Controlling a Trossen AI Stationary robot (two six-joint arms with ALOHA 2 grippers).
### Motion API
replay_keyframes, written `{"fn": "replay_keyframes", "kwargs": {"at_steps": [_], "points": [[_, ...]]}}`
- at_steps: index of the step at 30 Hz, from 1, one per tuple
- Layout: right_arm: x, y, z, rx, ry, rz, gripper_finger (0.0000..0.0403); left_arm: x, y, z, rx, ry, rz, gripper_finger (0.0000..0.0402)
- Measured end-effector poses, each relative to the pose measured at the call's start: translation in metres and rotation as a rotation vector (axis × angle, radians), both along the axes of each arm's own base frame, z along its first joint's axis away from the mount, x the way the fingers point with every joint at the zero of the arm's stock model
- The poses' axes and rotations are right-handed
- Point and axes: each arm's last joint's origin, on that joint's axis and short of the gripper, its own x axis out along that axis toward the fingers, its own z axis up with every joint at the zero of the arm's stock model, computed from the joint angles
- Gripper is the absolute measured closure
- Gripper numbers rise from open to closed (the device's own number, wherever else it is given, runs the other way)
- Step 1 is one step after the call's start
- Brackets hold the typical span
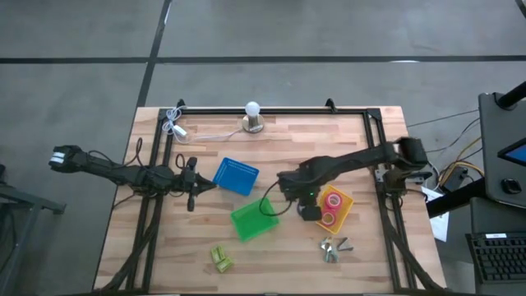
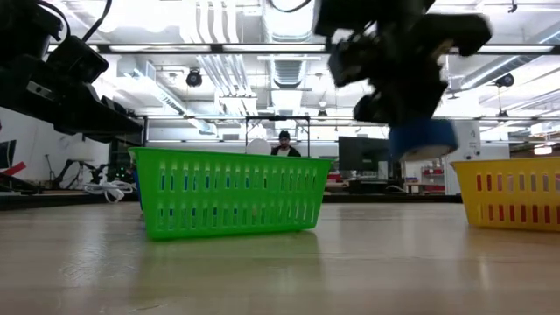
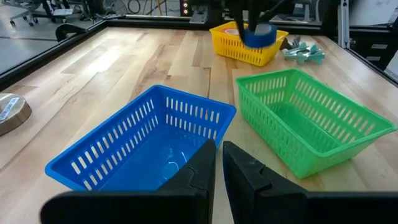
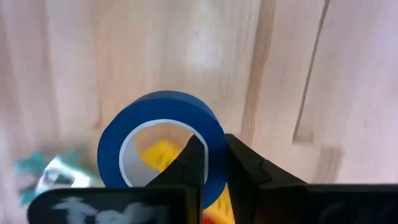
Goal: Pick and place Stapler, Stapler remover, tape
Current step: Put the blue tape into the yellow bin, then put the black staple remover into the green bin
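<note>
Right gripper (image 4: 211,163) grips the blue tape roll (image 4: 163,146) above the worktop (image 1: 271,247), beside the yellow bin (image 1: 346,204).

The right fingers (image 4: 193,158) are clenched on the rim of the blue roll, one finger inside its pale centre and one outside. In the low view the roll (image 2: 423,138) hangs clear of the wood, higher than the yellow bin's (image 2: 516,191) rim. In the high view, red tape rolls (image 1: 333,205) lie inside the yellow bin. The green bin (image 1: 251,220) stands between the blue bin (image 1: 236,176) and the yellow one. Two small green things (image 1: 220,259) lie on the worktop near its front edge, and a small metal cluster (image 1: 332,247) lies just in front of the yellow bin. The left gripper (image 3: 217,163) waits over the near edge of the blue bin (image 3: 140,146), its fingers closed together and holding nothing.
</note>
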Motion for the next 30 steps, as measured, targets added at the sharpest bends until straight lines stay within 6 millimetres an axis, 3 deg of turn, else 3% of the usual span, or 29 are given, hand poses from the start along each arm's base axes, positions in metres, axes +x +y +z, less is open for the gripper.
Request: {"fn": "replay_keyframes", "kwargs": {"at_steps": [9,14,19,25,30], "points": [[-0.055,0.001,0.032,0.010,-0.036,-0.072,0.0367,0.000,0.000,0.000,0.001,0.004,0.000,0.0367],[-0.081,0.000,0.021,0.032,-0.012,-0.190,0.0367,0.000,0.000,0.000,0.001,0.004,0.000,0.0367],[-0.092,0.002,0.002,0.092,0.032,-0.322,0.0361,0.000,0.000,0.000,0.001,0.004,0.000,0.0367],[-0.091,0.007,-0.002,0.150,0.060,-0.502,0.0302,0.000,0.000,0.000,0.001,0.004,0.000,0.0367],[-0.099,0.005,-0.001,0.091,0.155,-0.675,0.0242,0.000,0.000,0.000,0.001,0.005,0.000,0.0367]]}}
